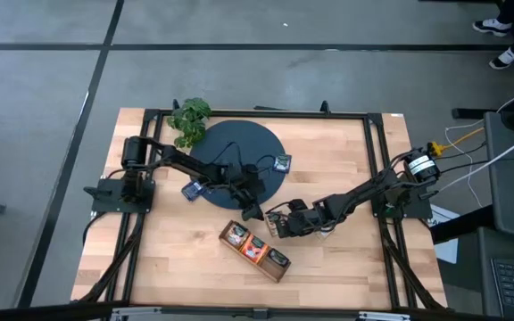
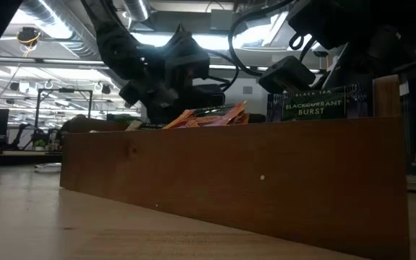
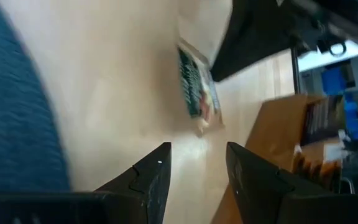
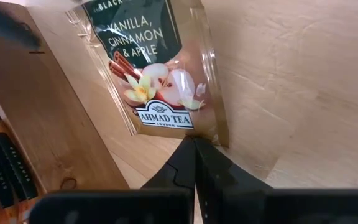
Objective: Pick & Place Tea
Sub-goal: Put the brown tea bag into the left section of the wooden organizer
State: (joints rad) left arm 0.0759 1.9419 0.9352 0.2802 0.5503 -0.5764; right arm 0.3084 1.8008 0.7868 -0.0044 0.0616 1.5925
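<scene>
The right gripper (image 4: 194, 163) is pinched together on the corner of a vanilla, cinnamon and apple tea sachet (image 4: 157, 68), low over the worktop (image 1: 346, 160) just beside the wooden tray (image 1: 257, 252). The left gripper (image 3: 197, 168) hovers nearby with fingers apart and empty, near the dark round mat (image 1: 239, 152). To do this well, I judge the right arm should hold the sachet still until the left gripper closes on it, since a thin corner grip may let it swing or slip, then let go so the left arm can lower it into a compartment.
</scene>
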